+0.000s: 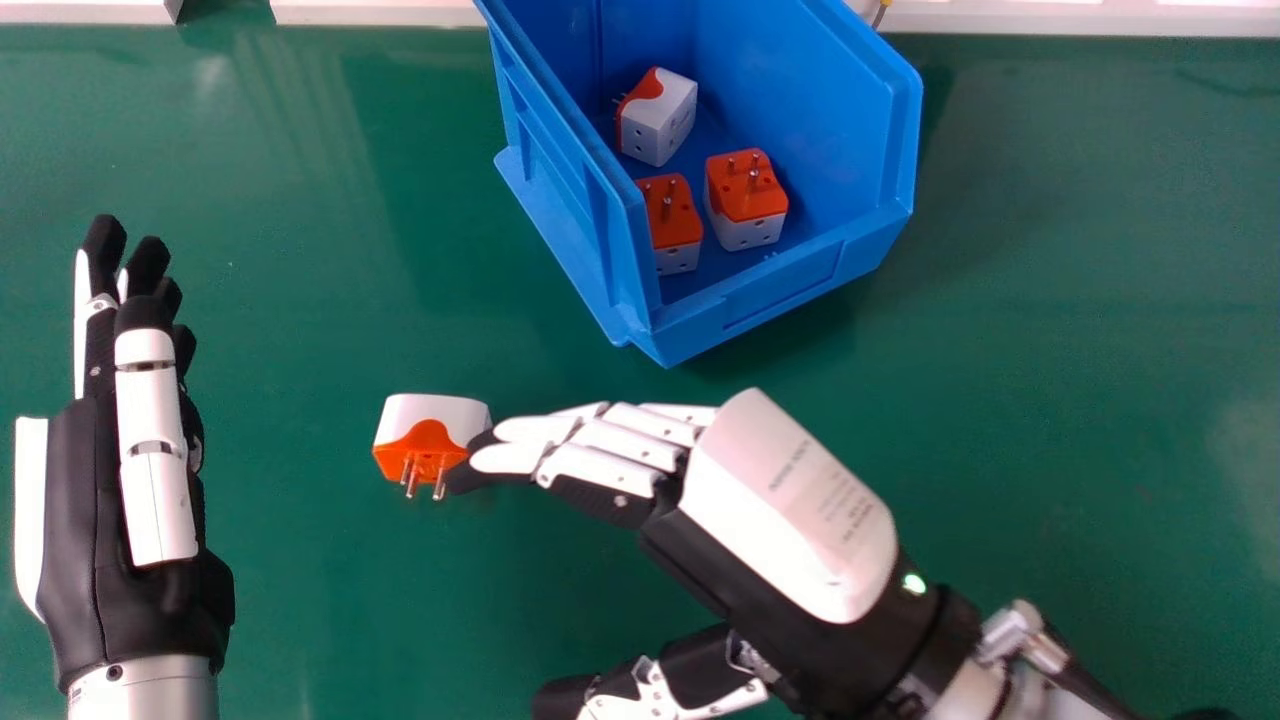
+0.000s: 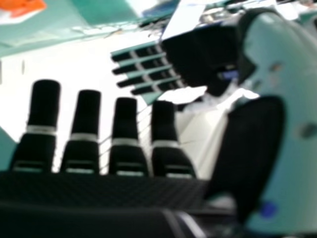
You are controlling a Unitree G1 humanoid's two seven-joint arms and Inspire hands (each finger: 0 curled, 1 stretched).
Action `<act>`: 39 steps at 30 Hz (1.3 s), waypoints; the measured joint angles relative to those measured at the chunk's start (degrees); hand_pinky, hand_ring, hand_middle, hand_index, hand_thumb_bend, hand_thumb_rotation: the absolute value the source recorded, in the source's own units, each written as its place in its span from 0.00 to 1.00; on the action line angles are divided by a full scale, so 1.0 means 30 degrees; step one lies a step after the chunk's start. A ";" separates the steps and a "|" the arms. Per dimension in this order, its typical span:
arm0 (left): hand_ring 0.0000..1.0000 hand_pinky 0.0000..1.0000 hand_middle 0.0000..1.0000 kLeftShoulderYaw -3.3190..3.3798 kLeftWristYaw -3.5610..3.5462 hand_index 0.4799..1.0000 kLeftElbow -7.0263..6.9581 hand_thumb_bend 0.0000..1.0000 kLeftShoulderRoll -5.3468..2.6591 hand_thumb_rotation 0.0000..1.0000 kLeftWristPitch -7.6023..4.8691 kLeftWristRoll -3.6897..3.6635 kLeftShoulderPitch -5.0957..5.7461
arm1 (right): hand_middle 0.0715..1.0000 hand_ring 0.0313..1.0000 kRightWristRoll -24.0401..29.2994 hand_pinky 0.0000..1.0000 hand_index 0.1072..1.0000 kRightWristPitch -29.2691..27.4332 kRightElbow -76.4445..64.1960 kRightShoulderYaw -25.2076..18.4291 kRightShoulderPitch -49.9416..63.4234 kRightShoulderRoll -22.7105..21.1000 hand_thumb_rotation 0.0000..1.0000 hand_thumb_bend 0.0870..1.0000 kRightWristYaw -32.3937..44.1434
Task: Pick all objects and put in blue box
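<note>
My right hand (image 1: 790, 490) is low in the centre of the head view, open, its fingertips held high and only in the picture next to a white and orange plug adapter (image 1: 430, 440) on the table, whose pins point toward the robot. In the right hand view the right hand (image 2: 126, 136) has its fingers relaxed, and part of an orange and white adapter (image 2: 17, 10) shows in a corner. My left hand (image 1: 125, 480) lies open at the far left of the head view. The blue box (image 1: 780, 295) holds an adapter (image 1: 658, 120) and two more with orange faces up (image 1: 745, 195).
The green table (image 1: 330, 620) extends around the box and both hands. White edging (image 1: 380, 12) runs behind it. In the right hand view, the left hand (image 2: 198, 57) appears farther off.
</note>
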 measured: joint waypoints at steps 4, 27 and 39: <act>0.99 1.00 0.98 0.0059 -0.0048 0.97 0.0232 0.20 0.0007 1.00 -0.0051 -0.0008 -0.0057 | 0.79 0.75 -0.0131 0.58 0.76 0.0101 0.0900 0.0520 -0.1037 0.0794 0.23 0.44 0.0010; 0.98 1.00 0.97 0.0333 -0.0269 0.96 0.1089 0.26 0.0067 1.00 -0.0816 -0.0021 -0.0221 | 0.96 0.93 -0.3904 0.76 0.95 0.6386 0.2768 0.2715 -0.2997 0.4321 0.47 0.66 -0.1768; 0.98 1.00 0.97 0.0334 -0.0321 0.96 0.1090 0.27 0.0064 1.00 -0.0867 -0.0029 -0.0066 | 1.00 0.99 -0.4298 0.85 1.00 0.8686 0.2400 0.3835 -0.1935 0.4397 0.54 0.69 -0.1819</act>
